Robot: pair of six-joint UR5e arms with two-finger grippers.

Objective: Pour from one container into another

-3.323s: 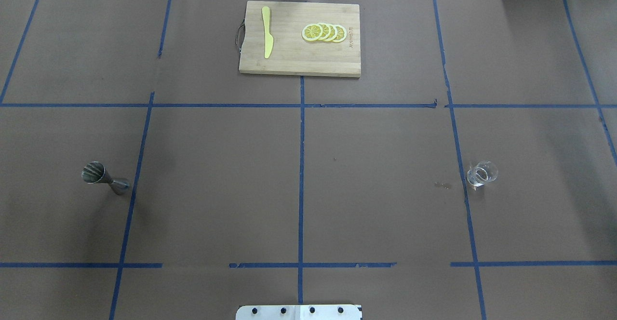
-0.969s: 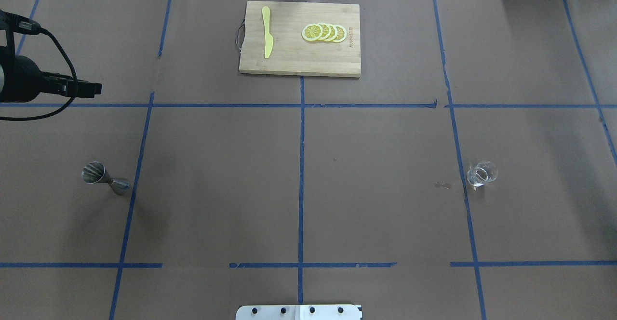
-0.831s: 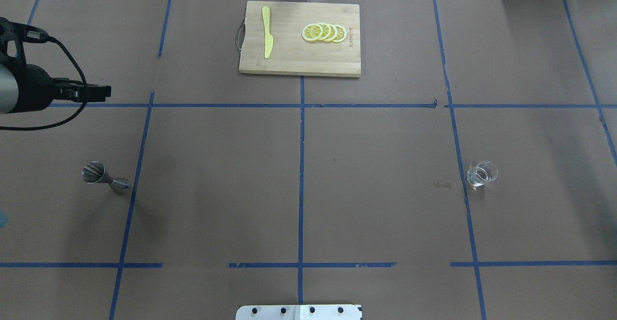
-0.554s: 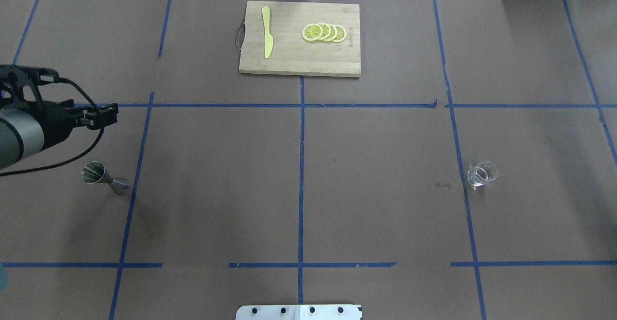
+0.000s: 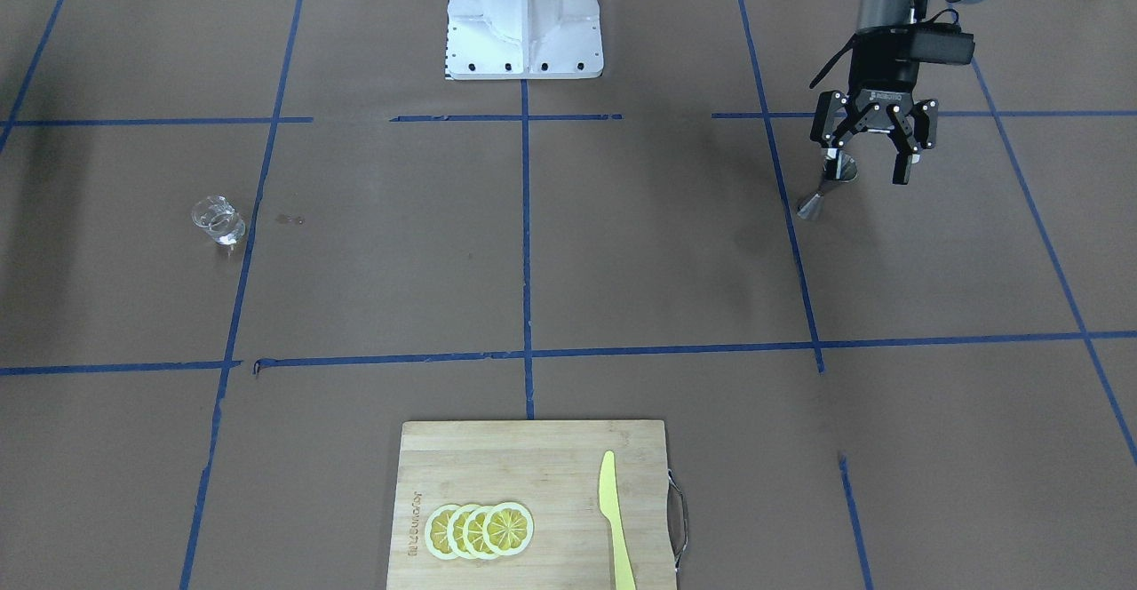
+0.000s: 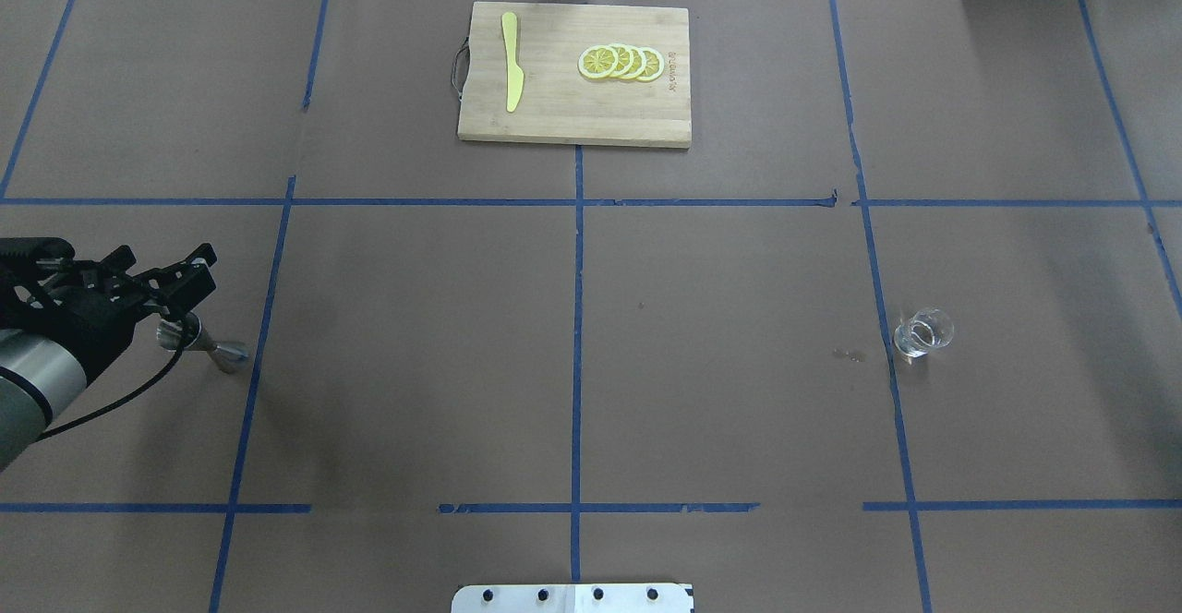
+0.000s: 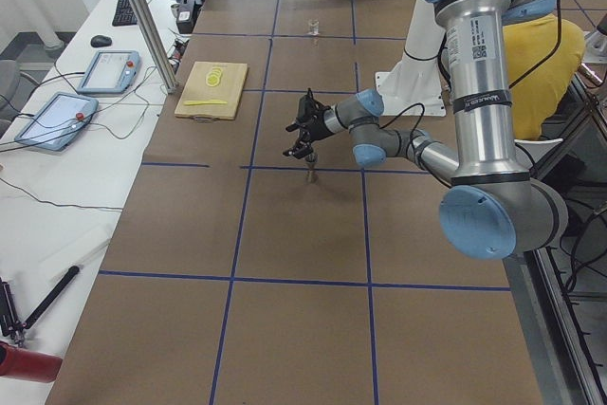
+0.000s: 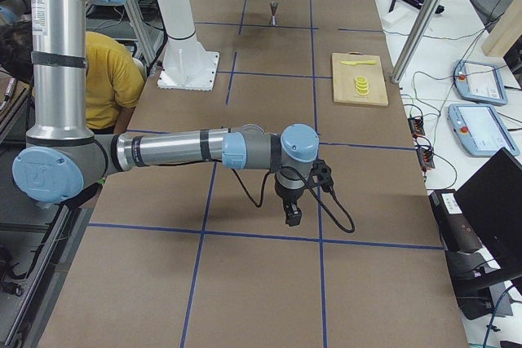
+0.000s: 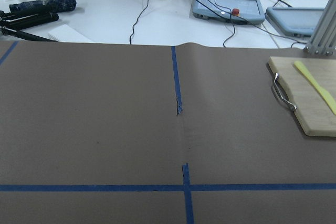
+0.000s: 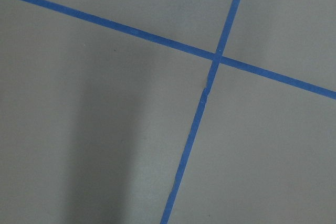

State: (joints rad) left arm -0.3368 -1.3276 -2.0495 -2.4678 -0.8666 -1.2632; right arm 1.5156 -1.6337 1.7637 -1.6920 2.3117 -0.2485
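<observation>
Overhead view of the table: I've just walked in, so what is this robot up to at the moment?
The left gripper, jaws open, hovers just over the upright steel jigger without gripping it. The glass measuring cup stands alone on the table's other side, with no arm at it. The right gripper hangs over bare table elsewhere; whether it is open or shut cannot be told. Neither container is lifted.

Overhead cam: behind robot, steep down. Front cam: opposite, facing base. Wrist cam: low, looks fwd past left gripper (image 5: 868, 166) jaws. All three share pale rectangular wooden cutting board (image 6: 572, 110).
</observation>
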